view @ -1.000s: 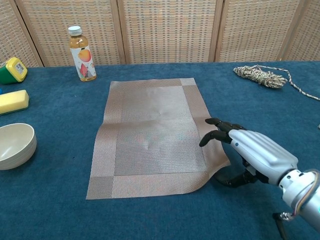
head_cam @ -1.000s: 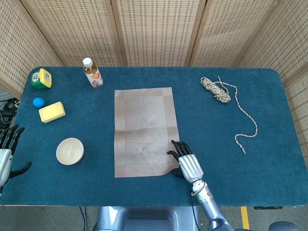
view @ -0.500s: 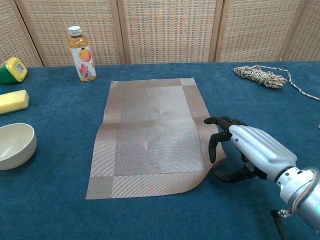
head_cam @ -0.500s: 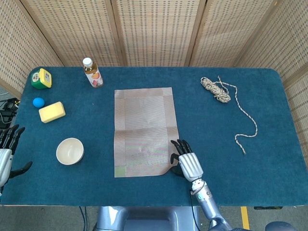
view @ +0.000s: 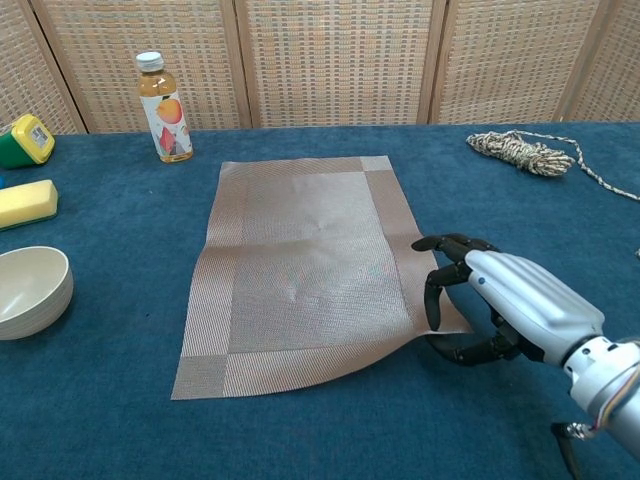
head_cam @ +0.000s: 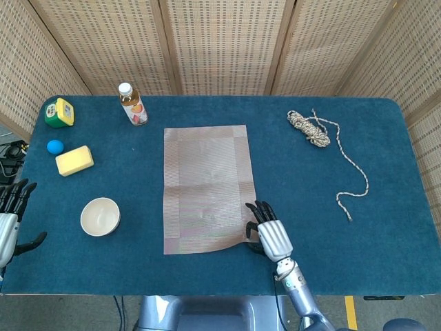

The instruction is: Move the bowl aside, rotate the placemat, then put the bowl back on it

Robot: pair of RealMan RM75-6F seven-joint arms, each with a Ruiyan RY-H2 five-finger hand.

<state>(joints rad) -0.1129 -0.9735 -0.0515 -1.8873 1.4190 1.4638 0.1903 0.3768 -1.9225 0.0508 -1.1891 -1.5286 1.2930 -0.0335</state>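
Note:
The woven tan placemat (head_cam: 207, 186) lies lengthwise in the middle of the blue table, also seen in the chest view (view: 305, 265). My right hand (head_cam: 270, 234) pinches its near right corner, fingers curled over the top and thumb underneath (view: 510, 305); that corner is lifted slightly off the cloth. The cream bowl (head_cam: 100, 216) stands empty on the table left of the mat, well apart from it (view: 30, 290). My left hand (head_cam: 7, 224) hangs at the table's left edge with fingers spread and nothing in it.
A juice bottle (head_cam: 131, 104) stands just beyond the mat's far left corner. A green and yellow container (head_cam: 59, 112), a blue ball (head_cam: 54, 146) and a yellow sponge (head_cam: 74, 160) sit at far left. A coiled rope (head_cam: 317, 134) trails across the right side.
My right hand's fingers have curled down from flat onto the mat's near right corner and closed on it; the corner and near edge have lifted. The left hand has stayed still.

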